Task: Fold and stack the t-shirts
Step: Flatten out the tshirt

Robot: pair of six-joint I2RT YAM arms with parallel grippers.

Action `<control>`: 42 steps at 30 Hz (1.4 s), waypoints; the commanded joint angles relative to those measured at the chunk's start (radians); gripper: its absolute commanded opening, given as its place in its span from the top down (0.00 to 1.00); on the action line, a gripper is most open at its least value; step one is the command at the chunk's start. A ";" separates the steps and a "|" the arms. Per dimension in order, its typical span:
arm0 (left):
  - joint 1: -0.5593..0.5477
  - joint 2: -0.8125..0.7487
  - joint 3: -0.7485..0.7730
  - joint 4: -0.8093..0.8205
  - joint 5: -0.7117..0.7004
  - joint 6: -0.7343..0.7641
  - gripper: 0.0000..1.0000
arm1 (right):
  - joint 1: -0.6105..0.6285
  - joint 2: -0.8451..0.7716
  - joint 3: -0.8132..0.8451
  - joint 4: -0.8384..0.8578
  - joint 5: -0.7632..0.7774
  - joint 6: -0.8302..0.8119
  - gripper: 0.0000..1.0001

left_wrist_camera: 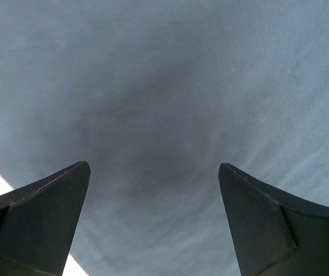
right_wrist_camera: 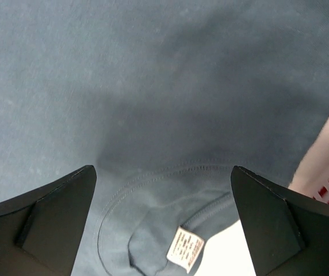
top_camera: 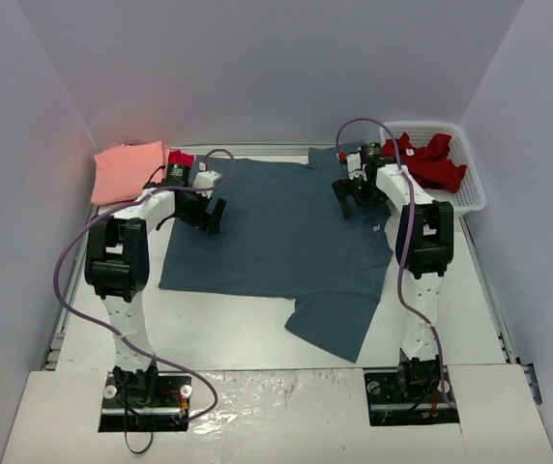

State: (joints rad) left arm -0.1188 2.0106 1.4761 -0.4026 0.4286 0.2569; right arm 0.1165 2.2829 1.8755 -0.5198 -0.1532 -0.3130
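Slate-blue t-shirt spread out flat in the middle of the table, not folded yet, collar on the right side, one sleeve sticking out toward the near edge. Little white neck label showing inside the collar in the right wrist view.

Hanging just over the blue cloth, the left gripper near the shirt's far left edge and the right gripper close to the collar. Both wide open, fingers far apart, holding nothing, with mostly blue cloth between them in the wrist views. Very near the cloth, but cannot tell if touching.

Off at the far left corner, the salmon-pink t-shirt, looking like a neat folded square. Just beside it, the crimson t-shirt, only a small bit peeking out behind the left arm, so hard to say if folded. Over at the far right, the dark red t-shirt, bunched up in the white basket.

Probably early in the job, with one shirt done, maybe two. Left to do: fold the big blue one, lift out and fold the dark red one, then pile them all up. Next, most likely, a pinch on the blue shirt to start its first fold
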 commanded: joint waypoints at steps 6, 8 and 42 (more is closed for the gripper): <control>-0.015 0.054 0.065 -0.033 -0.011 -0.013 0.06 | 0.000 0.081 0.059 -0.055 -0.015 -0.005 0.00; -0.015 0.069 0.078 -0.039 -0.014 -0.016 0.06 | 0.002 0.104 0.070 -0.065 -0.020 -0.008 0.00; 0.002 0.479 0.737 -0.410 -0.142 -0.157 0.06 | 0.046 0.469 0.649 -0.163 0.083 -0.052 0.00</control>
State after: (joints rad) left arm -0.1303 2.4359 2.1574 -0.7155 0.2798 0.1223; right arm 0.1581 2.6675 2.5053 -0.6369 -0.1600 -0.3279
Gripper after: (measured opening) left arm 0.945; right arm 0.999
